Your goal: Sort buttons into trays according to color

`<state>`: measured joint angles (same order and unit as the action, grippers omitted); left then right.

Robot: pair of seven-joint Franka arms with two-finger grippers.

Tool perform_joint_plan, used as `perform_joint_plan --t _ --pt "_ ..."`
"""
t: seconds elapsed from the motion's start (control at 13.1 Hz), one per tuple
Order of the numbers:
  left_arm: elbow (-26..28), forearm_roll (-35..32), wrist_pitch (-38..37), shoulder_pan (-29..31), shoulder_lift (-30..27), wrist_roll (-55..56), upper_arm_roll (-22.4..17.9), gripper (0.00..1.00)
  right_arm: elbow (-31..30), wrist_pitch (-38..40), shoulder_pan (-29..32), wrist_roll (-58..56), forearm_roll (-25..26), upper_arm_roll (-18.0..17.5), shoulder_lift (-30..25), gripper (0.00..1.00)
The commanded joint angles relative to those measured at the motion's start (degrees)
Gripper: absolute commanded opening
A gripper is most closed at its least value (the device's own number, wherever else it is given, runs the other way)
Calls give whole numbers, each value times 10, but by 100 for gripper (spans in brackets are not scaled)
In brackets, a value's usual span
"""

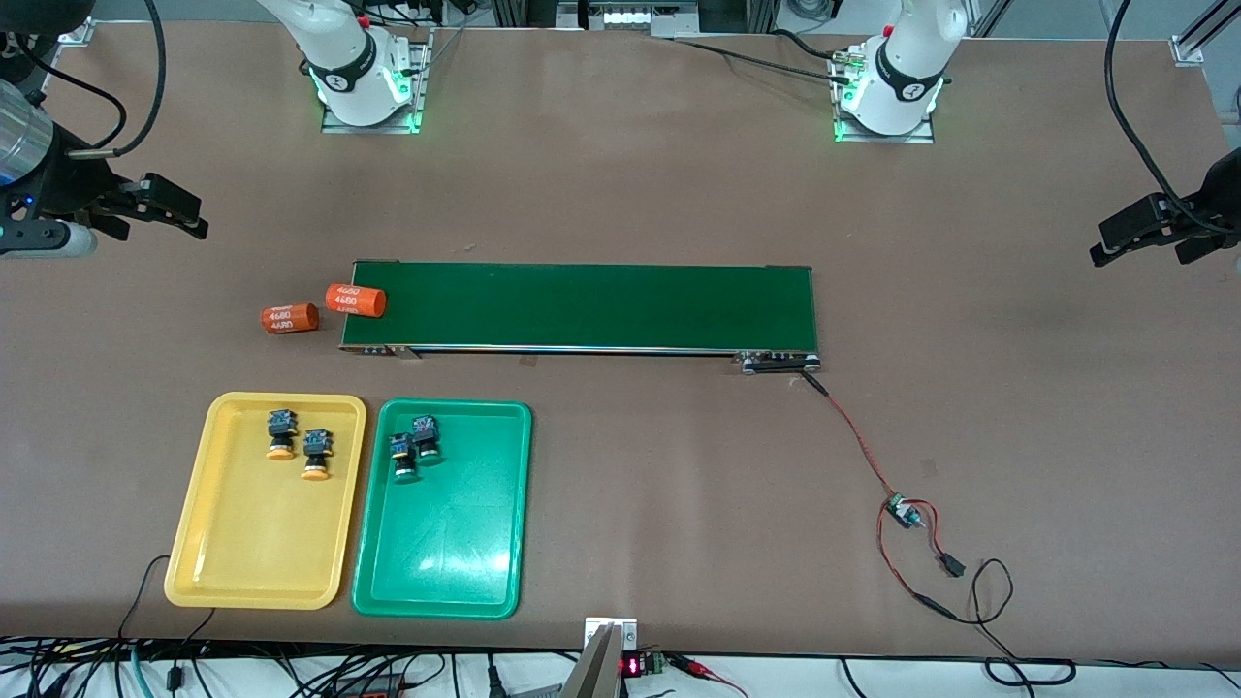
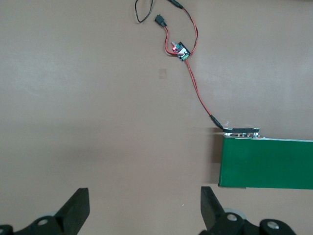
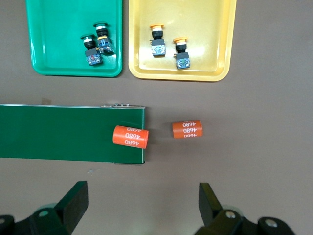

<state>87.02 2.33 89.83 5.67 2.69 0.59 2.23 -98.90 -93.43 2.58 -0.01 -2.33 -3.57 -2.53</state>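
Observation:
Two yellow-capped buttons [image 1: 280, 434] [image 1: 316, 454] lie in the yellow tray [image 1: 252, 543]. Beside it, in the green tray [image 1: 436, 553], two green-capped buttons [image 1: 404, 458] [image 1: 427, 439] touch each other. The right wrist view shows both trays [image 3: 205, 29] [image 3: 54, 44] with these buttons [image 3: 157, 41] [image 3: 89, 49] in them. My right gripper [image 1: 189, 215] [image 3: 143, 191] hangs open and empty over bare table at the right arm's end. My left gripper [image 1: 1115, 237] [image 2: 145, 196] waits open and empty over bare table at the left arm's end.
A long dark green conveyor belt [image 1: 582, 305] lies across the middle of the table. One orange cylinder [image 1: 356, 300] rests on its end toward the right arm, and another [image 1: 290, 318] lies on the table beside it. A red cable with a small board [image 1: 906, 511] trails from the belt's other end.

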Motion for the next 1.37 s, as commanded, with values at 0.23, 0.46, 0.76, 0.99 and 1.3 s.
perform_joint_plan --t 0.23,0.46,0.76,0.99,1.3 --pt "-7 -6 -1 1 2 -12 0 100 10 -4 -21 6 -11 1 5 100" --pt "-7 -6 -1 1 2 -12 0 100 10 -8 -44 11 -10 1 5 100" --pt "-7 -7 -1 1 2 -12 0 100 10 -9 -48 19 -10 1 6 100" --pt "-7 -7 -1 1 2 -12 0 100 10 -9 -48 19 -10 1 5 100" --pt "-7 -7 -1 1 2 -12 0 100 10 -4 -44 19 -7 3 5 100"
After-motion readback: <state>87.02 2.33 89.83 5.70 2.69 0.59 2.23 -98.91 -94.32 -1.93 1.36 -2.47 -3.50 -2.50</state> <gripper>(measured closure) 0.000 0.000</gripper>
